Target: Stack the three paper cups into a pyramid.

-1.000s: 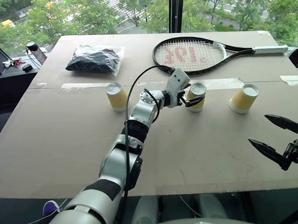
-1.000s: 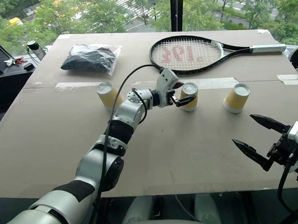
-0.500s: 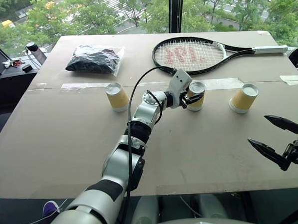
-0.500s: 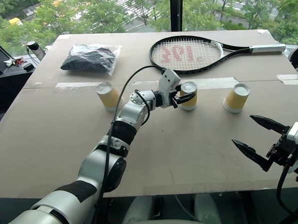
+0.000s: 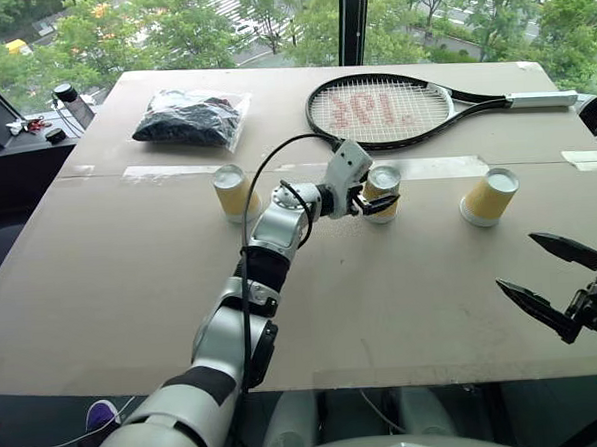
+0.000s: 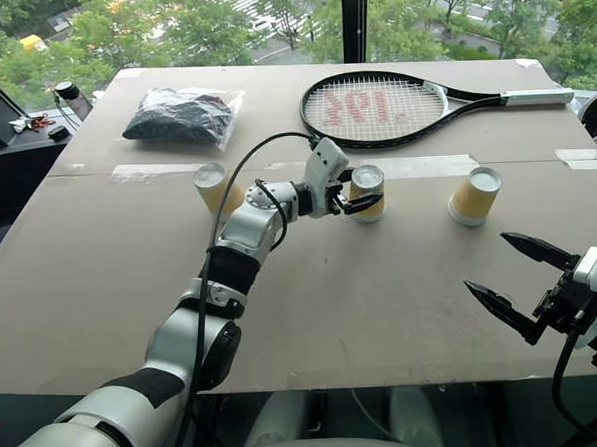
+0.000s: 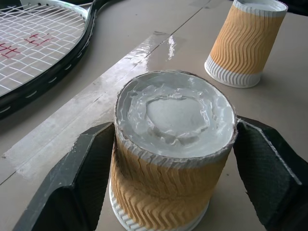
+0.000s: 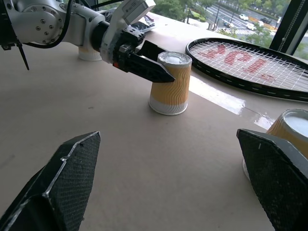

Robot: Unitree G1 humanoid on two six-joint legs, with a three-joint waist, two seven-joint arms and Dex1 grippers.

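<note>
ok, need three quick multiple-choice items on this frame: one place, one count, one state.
1. Where does the tennis racket lie?
A. Beyond the cups
B. On the floor
C. Under the dark bag

2. How many paper cups stand on the table?
A. One
B. Three
C. Five

3. What is the right end effector doing?
A. Gripping a cup
B. Pressing the racket
C. Open, holding nothing

Key: 1 A, it lies farther back than the cup row. 2 B, left cup, middle cup, right cup. 3 C, its fingers are spread over bare table.
</note>
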